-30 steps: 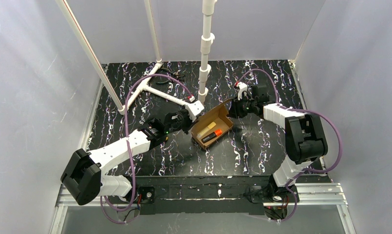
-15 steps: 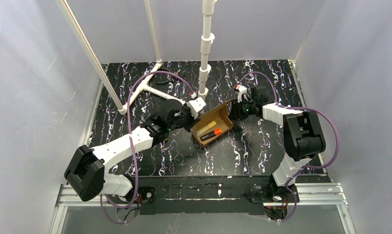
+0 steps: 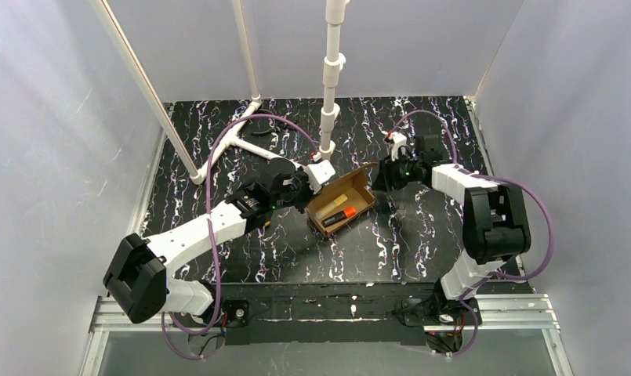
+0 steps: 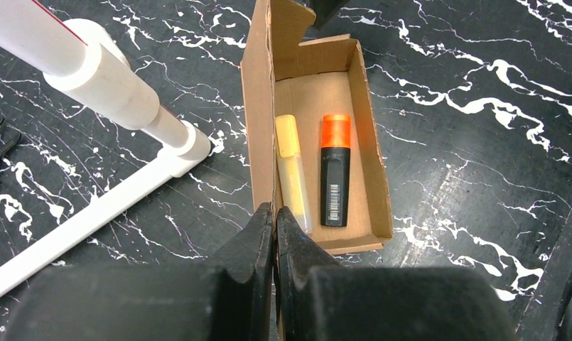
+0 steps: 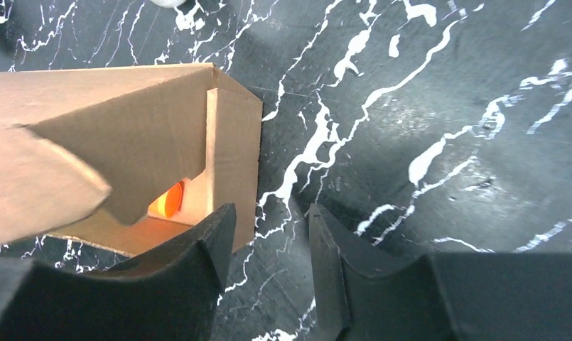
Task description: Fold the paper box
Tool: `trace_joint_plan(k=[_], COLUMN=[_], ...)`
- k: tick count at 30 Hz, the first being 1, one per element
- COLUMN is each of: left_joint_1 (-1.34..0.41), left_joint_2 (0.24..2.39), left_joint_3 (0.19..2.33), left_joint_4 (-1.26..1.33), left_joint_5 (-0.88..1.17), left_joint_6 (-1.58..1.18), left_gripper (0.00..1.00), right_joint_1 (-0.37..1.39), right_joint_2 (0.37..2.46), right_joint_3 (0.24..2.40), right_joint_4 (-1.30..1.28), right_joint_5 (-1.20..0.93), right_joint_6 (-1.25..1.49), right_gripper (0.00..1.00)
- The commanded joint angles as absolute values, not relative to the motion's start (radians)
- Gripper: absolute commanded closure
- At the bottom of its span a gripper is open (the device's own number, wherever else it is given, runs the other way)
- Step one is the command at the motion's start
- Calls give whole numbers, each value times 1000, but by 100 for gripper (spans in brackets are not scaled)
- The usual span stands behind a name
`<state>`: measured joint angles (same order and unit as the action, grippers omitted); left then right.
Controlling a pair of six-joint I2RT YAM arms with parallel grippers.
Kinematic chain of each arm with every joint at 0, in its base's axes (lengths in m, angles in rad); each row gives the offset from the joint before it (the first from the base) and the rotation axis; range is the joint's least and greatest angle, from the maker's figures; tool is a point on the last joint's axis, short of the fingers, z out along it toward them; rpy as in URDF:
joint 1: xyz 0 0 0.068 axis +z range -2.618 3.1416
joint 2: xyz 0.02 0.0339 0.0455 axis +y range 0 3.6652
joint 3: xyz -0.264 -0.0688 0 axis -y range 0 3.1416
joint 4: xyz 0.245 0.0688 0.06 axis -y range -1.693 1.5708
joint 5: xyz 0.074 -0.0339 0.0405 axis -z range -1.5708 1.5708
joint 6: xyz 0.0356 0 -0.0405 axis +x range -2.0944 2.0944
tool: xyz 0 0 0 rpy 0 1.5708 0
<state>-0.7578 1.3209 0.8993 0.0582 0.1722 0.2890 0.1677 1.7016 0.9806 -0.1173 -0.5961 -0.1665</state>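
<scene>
Near the front edge of the black, white-veined worktop [image 3: 422,231] sit the two arm bases, both arms reaching inward toward one paper box [image 3: 362,193] at mid-table. The left tool [image 3: 307,196] is closed tight, its two fingers pinched on the top edge of the box's long left wall; the left wrist view shows the left tool [image 4: 275,213] gripping that thin cardboard edge. The right tool [image 3: 381,177] is part-way open at the box's far-right end. In its own view the right tool [image 5: 268,217] has only worktop in the gap between its fingers, with one finger just beside the box's end wall; whether it touches, I cannot tell.

The paper box [image 4: 332,92] is an open tray, its walls standing. Two markers lie side by side inside: one yellow marker [image 4: 291,170] and one black marker with an orange cap [image 4: 334,177]. The left wrist view and the top view show both plainly; the right wrist view sees the box's outside [image 5: 126,135] and just an orange glimpse [image 5: 169,200] past a flap. Beyond stands a white pipe frame [image 3: 330,70].
</scene>
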Motion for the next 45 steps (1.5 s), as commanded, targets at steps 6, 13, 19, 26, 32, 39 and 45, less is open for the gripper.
trace_joint_plan(k=[6, 13, 19, 26, 32, 39, 45], left_joint_1=[-761, -762, -762, -762, -760, -760, -760], left_joint_2=[1355, 1384, 1404, 1418, 1415, 1356, 1159], left_joint_3=[939, 975, 1004, 1017, 1007, 999, 928], left_joint_4=[-54, -89, -101, -95, -70, -42, -40], left_joint_5=[169, 192, 207, 208, 180, 81, -54], left_joint_6=[383, 409, 423, 420, 402, 251, 33], left_gripper=[100, 100, 100, 100, 100, 58, 43], right_joint_1=[109, 126, 249, 351, 365, 365, 365], right_joint_2=[1439, 1387, 1586, 1708, 1720, 1690, 1677], right_joint_3=[1049, 1146, 1405, 1517, 1516, 1473, 1465], right_joint_4=[-215, -573, -862, -914, -941, -906, -909], right_joint_5=[-720, -1027, -900, -809, -776, -771, -772], right_joint_6=[-488, -1206, -1472, -1458, -1505, -1522, -1531], right_gripper=[16, 2, 2, 34, 63, 72, 76])
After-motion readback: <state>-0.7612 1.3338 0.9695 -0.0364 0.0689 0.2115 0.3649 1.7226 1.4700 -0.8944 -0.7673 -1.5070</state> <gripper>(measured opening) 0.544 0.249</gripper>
